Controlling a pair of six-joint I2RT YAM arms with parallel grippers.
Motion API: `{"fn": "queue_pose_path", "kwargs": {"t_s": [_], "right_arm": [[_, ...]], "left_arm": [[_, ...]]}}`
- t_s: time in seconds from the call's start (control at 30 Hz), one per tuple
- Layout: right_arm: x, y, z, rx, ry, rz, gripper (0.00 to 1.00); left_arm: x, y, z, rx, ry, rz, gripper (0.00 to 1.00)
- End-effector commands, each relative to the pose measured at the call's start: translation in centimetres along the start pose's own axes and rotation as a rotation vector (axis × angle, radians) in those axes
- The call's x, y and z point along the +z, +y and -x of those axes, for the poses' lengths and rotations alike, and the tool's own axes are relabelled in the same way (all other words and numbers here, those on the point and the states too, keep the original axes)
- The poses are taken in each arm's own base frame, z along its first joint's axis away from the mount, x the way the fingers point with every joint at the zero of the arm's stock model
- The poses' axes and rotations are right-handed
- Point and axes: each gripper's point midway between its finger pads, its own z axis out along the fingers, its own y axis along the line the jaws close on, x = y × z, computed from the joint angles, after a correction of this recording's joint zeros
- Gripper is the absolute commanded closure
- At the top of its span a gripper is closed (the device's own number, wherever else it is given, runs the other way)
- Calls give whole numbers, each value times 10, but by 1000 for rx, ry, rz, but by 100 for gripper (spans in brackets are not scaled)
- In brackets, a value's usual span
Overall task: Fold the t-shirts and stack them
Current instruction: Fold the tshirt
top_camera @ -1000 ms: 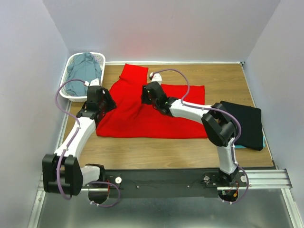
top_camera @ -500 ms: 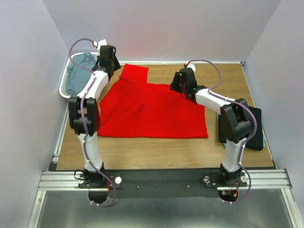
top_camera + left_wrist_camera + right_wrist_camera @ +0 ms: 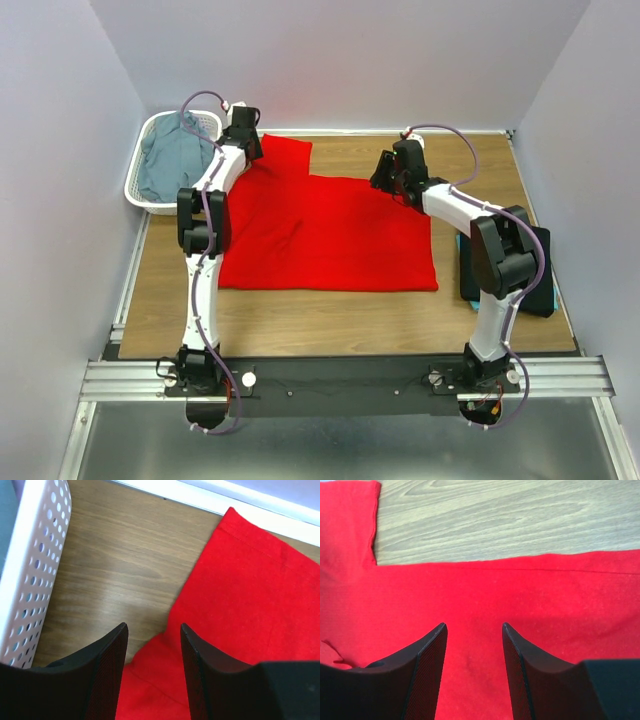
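A bright red t-shirt (image 3: 320,230) lies spread on the wooden table. My left gripper (image 3: 247,148) is open at its far left, jaws straddling the cloth's edge where sleeve meets body (image 3: 152,630). The right gripper (image 3: 385,178) hovers open low over the shirt's far edge (image 3: 474,627), with only red cloth (image 3: 520,595) showing between its fingers. A folded black t-shirt (image 3: 538,265) lies at the right, partly hidden by the right arm, with a sliver of teal t-shirt (image 3: 462,250) under it. The grey-blue t-shirt (image 3: 170,160) lies in the basket.
The white lattice basket (image 3: 140,195) stands at the far left corner, and its wall (image 3: 35,570) is close beside my left fingers. Walls close in the table at the back and sides. Bare wood (image 3: 330,315) lies in front of the red shirt.
Both arms stretched out to the shirt's far side, the left to the sleeve beside the basket, the right to the far right edge. The red shirt lies about as flat as before.
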Motion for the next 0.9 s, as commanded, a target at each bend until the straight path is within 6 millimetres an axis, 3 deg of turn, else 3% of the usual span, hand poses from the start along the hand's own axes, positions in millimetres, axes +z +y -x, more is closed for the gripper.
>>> {"fn": "queue_pose_path", "kwargs": {"t_s": [0.0,0.5,0.87], "right_arm": [[-1,0,-7,-12,24,14,45],[-6,-25,-5,31,21,-28,45],[-11,-47,0,72,17,-57,45]], "left_arm": [[3,1,5,18,-8,12,46],[13,-15,-24,-1,57,-34,50],[13,-23,-30,-23,77,-58,58]]}}
